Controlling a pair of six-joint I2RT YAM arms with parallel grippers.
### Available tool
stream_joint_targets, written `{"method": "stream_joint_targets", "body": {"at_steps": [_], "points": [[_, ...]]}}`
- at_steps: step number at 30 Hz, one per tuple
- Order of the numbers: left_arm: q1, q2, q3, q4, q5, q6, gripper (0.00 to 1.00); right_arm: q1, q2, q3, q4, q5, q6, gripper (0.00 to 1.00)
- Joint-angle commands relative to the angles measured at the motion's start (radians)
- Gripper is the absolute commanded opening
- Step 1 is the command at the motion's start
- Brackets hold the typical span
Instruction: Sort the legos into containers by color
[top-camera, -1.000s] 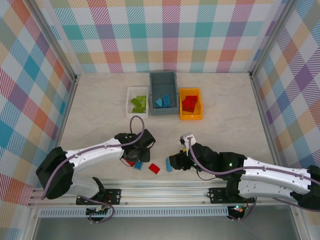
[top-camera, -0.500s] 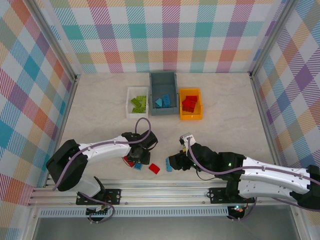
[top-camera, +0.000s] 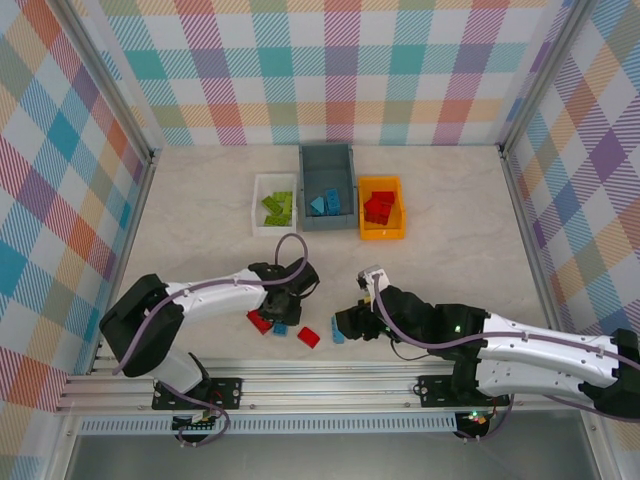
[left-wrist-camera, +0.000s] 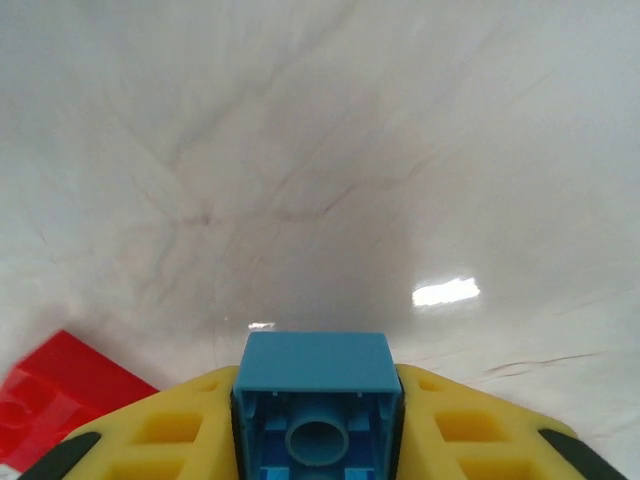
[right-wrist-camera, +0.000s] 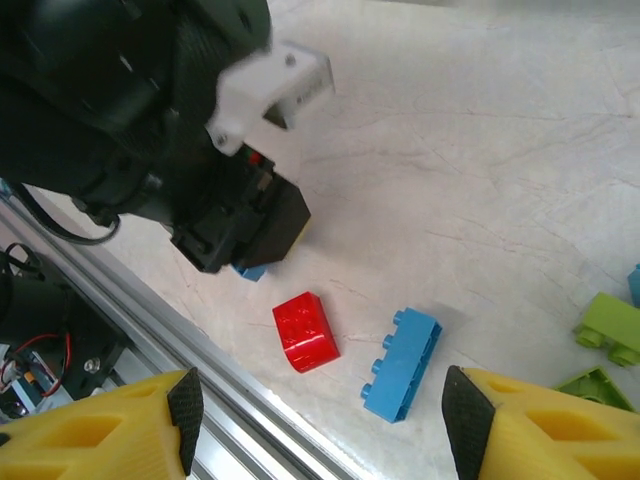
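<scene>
Seen from the top camera, the small blue brick (top-camera: 279, 328) sits on the pale, marble-veined table (top-camera: 200, 230) beneath the left gripper (top-camera: 281, 316). A glossy red brick (top-camera: 260, 321) lies just beside it on the left arm's side. A second red brick (top-camera: 308, 337) and a long blue brick (top-camera: 337, 331) lie on its other side, toward the right gripper (top-camera: 345, 322).

Well beyond the small blue brick, toward the far wall, three open rectangular containers stand in a close row. They are a shallow white tray (top-camera: 259, 205) holding lime bricks (top-camera: 278, 207), a deep grey-blue bin (top-camera: 303, 190) holding blue bricks (top-camera: 327, 203), and an orange-yellow bin (top-camera: 362, 212) holding red bricks (top-camera: 379, 208). Bare table lies between them and the small blue brick, while the metal rail (top-camera: 330, 380) runs near its other side. Compared with a second ago, the left wrist has shifted toward the right arm and the red brick is more uncovered; the right arm has barely moved.

The left wrist camera shows ribbed yellow fingers (left-wrist-camera: 170, 430) pressed against both flanks of the small blue brick (left-wrist-camera: 317, 400), grasping it. Its hollow underside and round tube face the lens. Smooth open table with a glare spot stretches ahead.

In the right wrist view, the right gripper's yellow fingers (right-wrist-camera: 100, 430) stand wide apart, grasping nothing. Beyond them, near the small blue brick, lie the second red brick (right-wrist-camera: 305, 332) and the studded long blue brick (right-wrist-camera: 402, 363). Loose lime bricks (right-wrist-camera: 612, 327) lie well apart from it at the frame edge.
</scene>
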Motion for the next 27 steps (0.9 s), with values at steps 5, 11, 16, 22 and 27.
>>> {"method": "stream_joint_targets", "body": {"at_steps": [5,11,16,22,27], "points": [[0.128,0.110,0.436,-0.084,-0.003,0.123,0.30,-0.316,0.063,0.178,0.030,-0.140,-0.064,0.67],[0.207,0.370,0.832,-0.099,0.006,0.172,0.30,-0.476,0.207,0.332,0.034,-0.188,-0.062,0.66],[0.293,0.627,1.161,-0.101,0.071,0.162,0.29,-0.547,0.291,0.401,0.055,-0.235,-0.052,0.66],[0.360,0.901,1.500,-0.120,0.160,0.140,0.29,-0.588,0.317,0.389,0.079,-0.270,-0.035,0.66],[0.402,1.027,1.595,-0.054,0.247,0.101,0.31,-0.603,0.317,0.362,0.091,-0.288,-0.027,0.66]]}}
